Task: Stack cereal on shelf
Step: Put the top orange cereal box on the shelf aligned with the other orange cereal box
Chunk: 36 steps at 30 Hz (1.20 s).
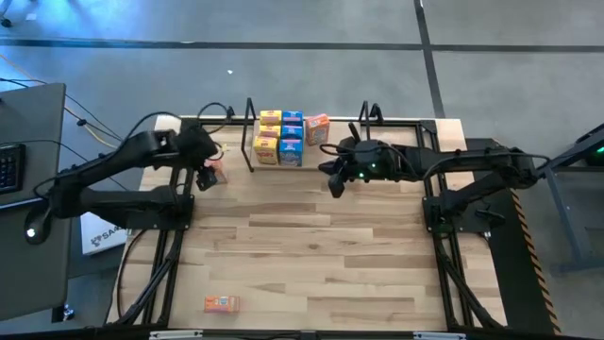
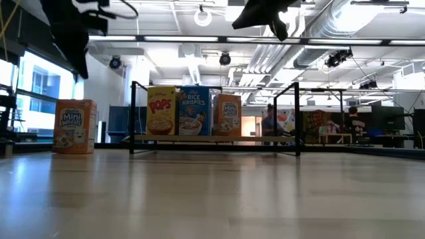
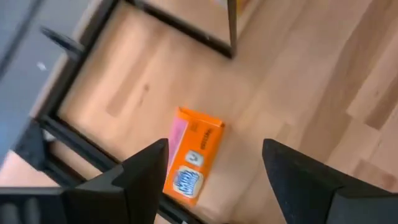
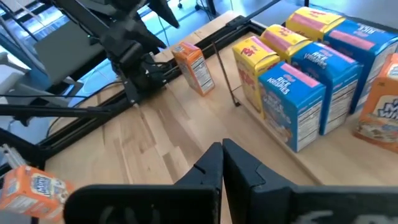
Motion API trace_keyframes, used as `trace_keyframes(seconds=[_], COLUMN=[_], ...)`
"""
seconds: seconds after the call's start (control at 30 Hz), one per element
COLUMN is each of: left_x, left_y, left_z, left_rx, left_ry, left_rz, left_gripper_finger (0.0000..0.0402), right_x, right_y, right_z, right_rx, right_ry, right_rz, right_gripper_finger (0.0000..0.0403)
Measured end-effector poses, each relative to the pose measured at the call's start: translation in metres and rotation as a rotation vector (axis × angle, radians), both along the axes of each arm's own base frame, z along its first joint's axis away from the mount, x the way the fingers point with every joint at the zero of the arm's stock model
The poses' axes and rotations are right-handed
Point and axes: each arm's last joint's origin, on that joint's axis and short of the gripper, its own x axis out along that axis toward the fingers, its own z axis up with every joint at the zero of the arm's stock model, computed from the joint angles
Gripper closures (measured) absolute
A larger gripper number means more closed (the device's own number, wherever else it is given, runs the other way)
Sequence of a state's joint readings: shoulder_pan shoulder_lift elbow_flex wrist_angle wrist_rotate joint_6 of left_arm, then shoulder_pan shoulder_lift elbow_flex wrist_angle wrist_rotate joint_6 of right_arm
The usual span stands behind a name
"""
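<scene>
An orange cereal box (image 3: 193, 163) stands on the table left of the shelf (image 2: 294, 119); it also shows in the high view (image 1: 214, 174) and the low view (image 2: 74, 126). My left gripper (image 3: 214, 149) is open above this box, clear of it. Yellow and blue cereal boxes (image 1: 281, 137) and one orange box (image 1: 317, 128) stand on the shelf's board. Another orange box (image 1: 221, 303) lies near the table's near left edge. My right gripper (image 1: 335, 182) is shut and empty, raised above the table in front of the shelf's right end; it also shows in its own wrist view (image 4: 222, 152).
Black frame rails (image 1: 160, 274) run along the table's left and right sides, with the arm bases on them. Bare wooden tabletop (image 1: 321, 255) lies between the shelf and the near edge. A desk with a keyboard (image 1: 11, 165) stands beyond the table's left side.
</scene>
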<state>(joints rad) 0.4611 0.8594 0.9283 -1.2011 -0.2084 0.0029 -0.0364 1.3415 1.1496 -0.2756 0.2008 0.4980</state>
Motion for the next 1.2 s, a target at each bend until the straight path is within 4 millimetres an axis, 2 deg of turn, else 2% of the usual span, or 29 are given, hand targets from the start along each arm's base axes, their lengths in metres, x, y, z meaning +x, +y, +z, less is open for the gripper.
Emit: trace_keyframes(seconds=[0.13, 0.27, 0.73, 1.2], left_x=[0.011, 0.016, 0.016, 0.025], left_y=[0.008, 0.016, 0.042, 0.060], left_z=[-0.010, -0.016, -0.030, -0.049], left_rx=[-0.102, -0.129, -0.138, -0.236], left_ry=[0.054, 0.104, 0.267, 0.369], left_rz=[-0.043, -0.077, -0.036, -0.153], left_gripper_finger=[0.0149, 0.0149, 0.0149, 0.0149], right_x=[0.000, 0.000, 0.000, -0.001], right_y=[0.003, 0.003, 0.005, 0.005], right_z=[0.000, 0.000, -0.002, -0.003], right_rx=[-0.004, -0.006, -0.001, 0.000], right_ry=[0.002, 0.007, 0.026, 0.037], right_rz=[0.012, 0.020, 0.066, 0.065], right_gripper_finger=[0.0403, 0.0403, 0.0403, 0.0403])
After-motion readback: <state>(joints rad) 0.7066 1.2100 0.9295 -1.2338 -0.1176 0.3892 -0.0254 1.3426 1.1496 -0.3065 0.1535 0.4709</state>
